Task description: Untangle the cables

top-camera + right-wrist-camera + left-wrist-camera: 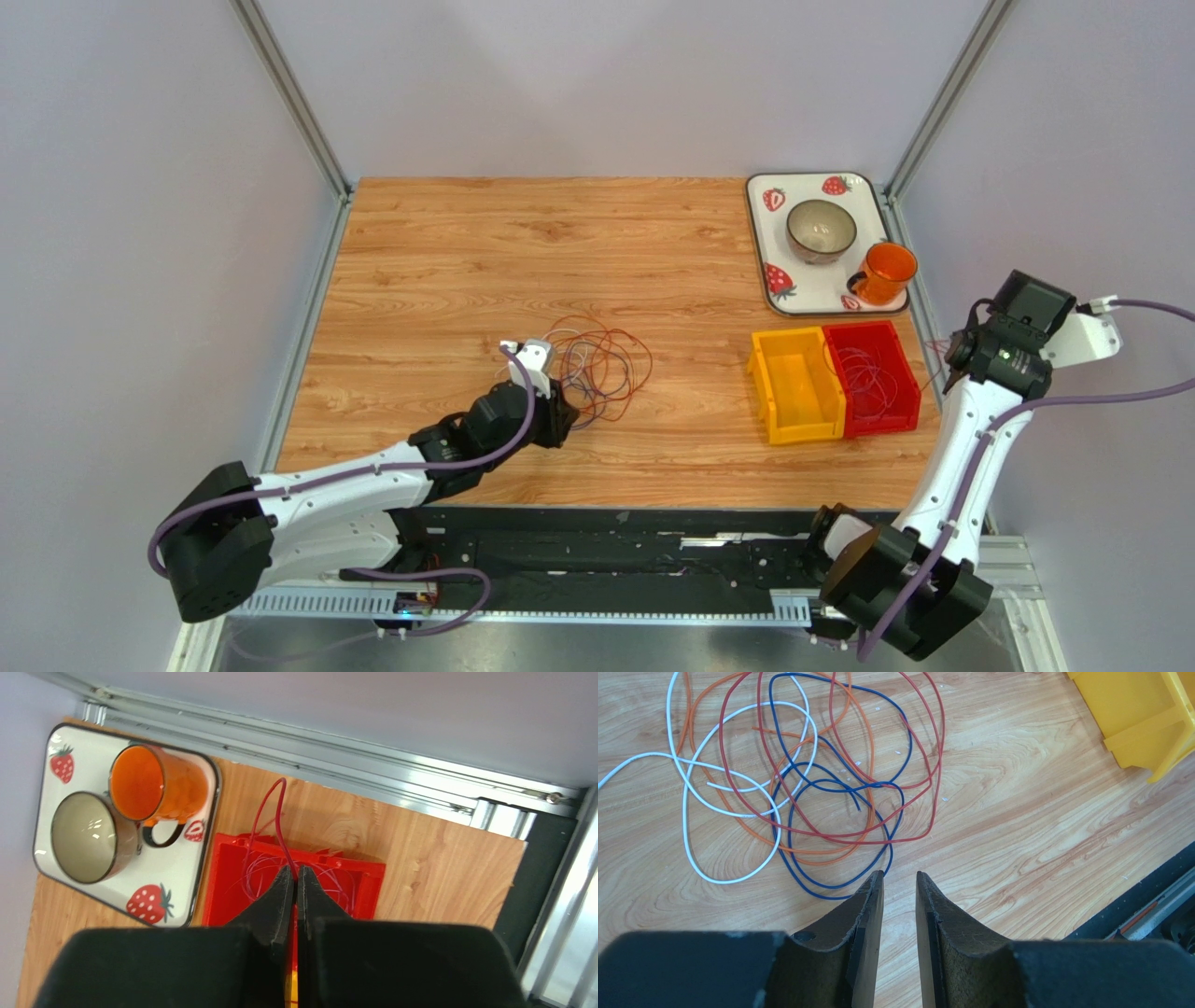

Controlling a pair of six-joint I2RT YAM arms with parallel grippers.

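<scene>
A tangle of thin cables [601, 367] lies mid-table: red [927, 805], blue [829, 889], orange [808, 850] and white [685, 812] loops crossing one another. My left gripper [900, 876] hovers just short of the blue loop, open by a narrow gap, with bare wood between its fingers. My right gripper [295, 871] is above the red bin [224, 882], shut on a red cable [281, 791] that arches up from its tips and drops back into the bin. More thin purplish cable [256, 871] lies coiled in that bin.
A yellow bin [765, 385] stands against the red bin [884, 423], right of the tangle. A strawberry-print tray [765, 238] at the back right holds a bowl [821, 231] and an orange mug [884, 273]. Frame posts rise along the table's sides.
</scene>
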